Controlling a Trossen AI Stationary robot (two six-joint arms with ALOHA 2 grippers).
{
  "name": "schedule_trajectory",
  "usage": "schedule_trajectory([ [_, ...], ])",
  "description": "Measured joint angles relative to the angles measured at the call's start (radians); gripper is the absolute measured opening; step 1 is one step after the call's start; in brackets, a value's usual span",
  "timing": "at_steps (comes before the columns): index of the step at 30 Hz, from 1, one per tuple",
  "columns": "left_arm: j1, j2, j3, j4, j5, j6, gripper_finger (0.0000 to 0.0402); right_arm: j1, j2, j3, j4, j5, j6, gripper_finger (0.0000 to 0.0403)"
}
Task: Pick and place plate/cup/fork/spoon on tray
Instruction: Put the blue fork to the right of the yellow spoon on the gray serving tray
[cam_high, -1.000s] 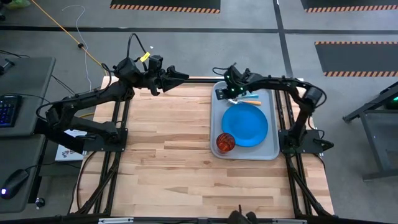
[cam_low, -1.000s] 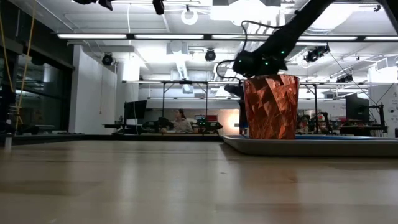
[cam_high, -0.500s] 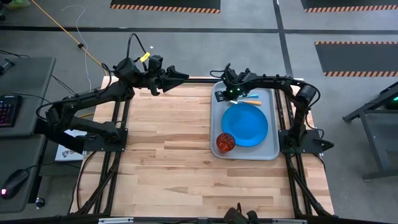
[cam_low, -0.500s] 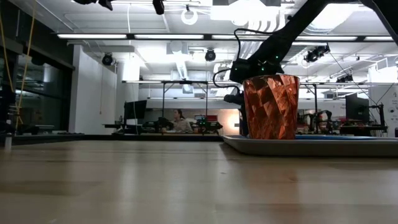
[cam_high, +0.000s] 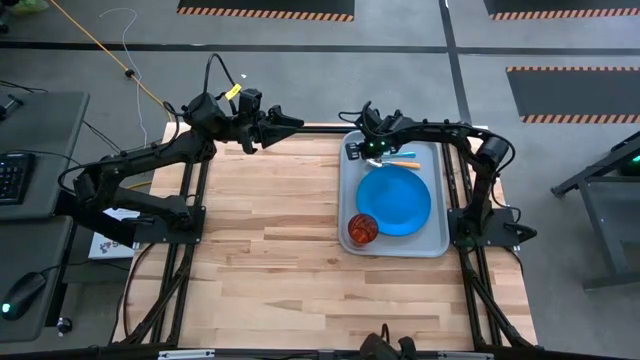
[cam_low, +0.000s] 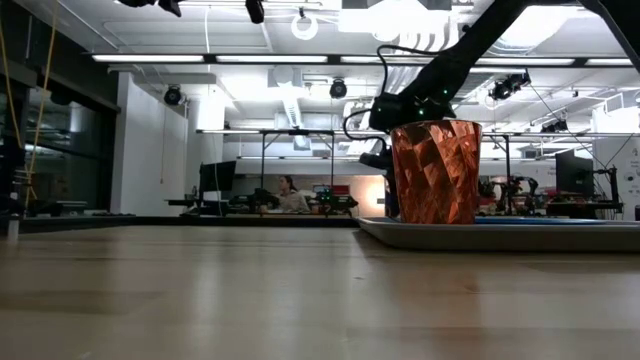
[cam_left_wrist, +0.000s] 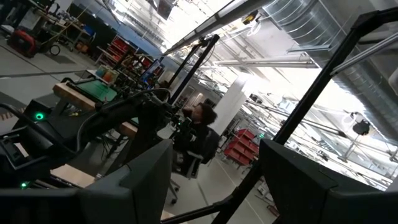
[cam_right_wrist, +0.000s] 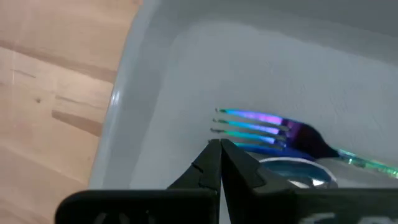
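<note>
We find the left gripper (cam_high: 298, 122) at the upper left of the high view, jaws released, holding nothing. Rightward, the tray (cam_high: 437, 240) carries the cup (cam_high: 362, 229) and plate (cam_high: 394, 200). At its upper end the right gripper (cam_right_wrist: 220, 145) — jaws clenched, empty — sits beside the fork (cam_right_wrist: 267, 128) and spoon (cam_right_wrist: 292, 169).

Tray (cam_high: 438, 225): light grey, rounded corners, at the tabletop's right edge. On it we list: blue plate (cam_high: 393, 200), flat, central; red-orange cup (cam_high: 362, 229), upright, at the near left corner; fork (cam_right_wrist: 267, 129), iridescent blue tines, beside spoon (cam_high: 402, 164), both at the far end.
</note>
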Motion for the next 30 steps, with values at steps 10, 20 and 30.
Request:
schedule_trajectory([
  [10, 0.0, 0.0, 0.0, 0.0, 0.0, 0.0, 0.0229, 0.0, 0.0, 0.0, 0.055, 0.016, 0.032, 0.0],
  [20, 0.0, 0.0, 0.0, 0.0, 0.0, 0.0, 0.0229, -0.021, 0.0, 0.008, 0.138, -0.019, 0.028, 0.0],
  [30, 0.0, 0.0, 0.0, 0.0, 0.001, 0.0, 0.0229, -0.017, 0.019, 0.031, -0.018, -0.186, -0.082, 0.0],
])
